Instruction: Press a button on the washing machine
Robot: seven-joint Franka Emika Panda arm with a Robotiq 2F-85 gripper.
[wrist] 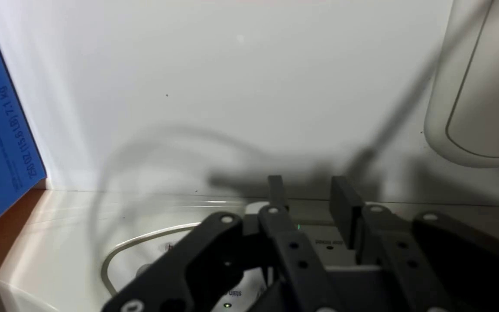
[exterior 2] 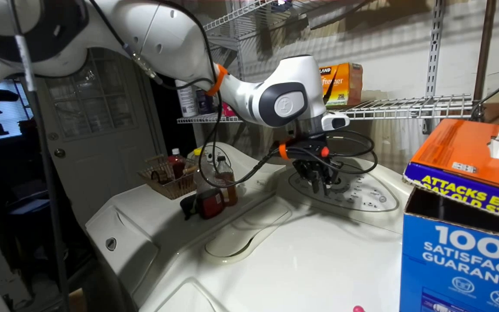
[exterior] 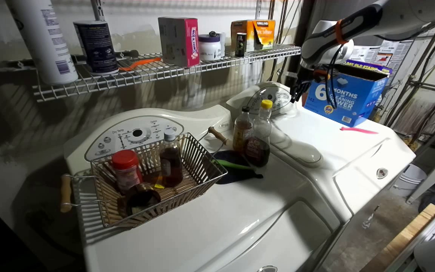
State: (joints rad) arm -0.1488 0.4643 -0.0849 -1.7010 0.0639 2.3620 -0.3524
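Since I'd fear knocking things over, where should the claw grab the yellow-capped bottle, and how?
Probably grip the yellow-capped bottle by its neck, from above: it stands upright, the neck is slimmer than the body, and the black-capped bottle stands close beside it.

I see a smooth, v. glossy finish on the washing machine, ditto the dryer. Basket = metal wire, handles smooth turned wood. Shelf is wire too, slight sheen. Blue box: printed cardboard, low sheen, raw edges up top. Arm casing smooth, semi-gloss, plastic-looking; my gripper is matt blk. w/ shiny screw heads. Yellow-capped bottle smooth & shiny; glass vs. plastic, can't tell from here. Plank: bare wood, matt. Wall rough-looking, patchy.
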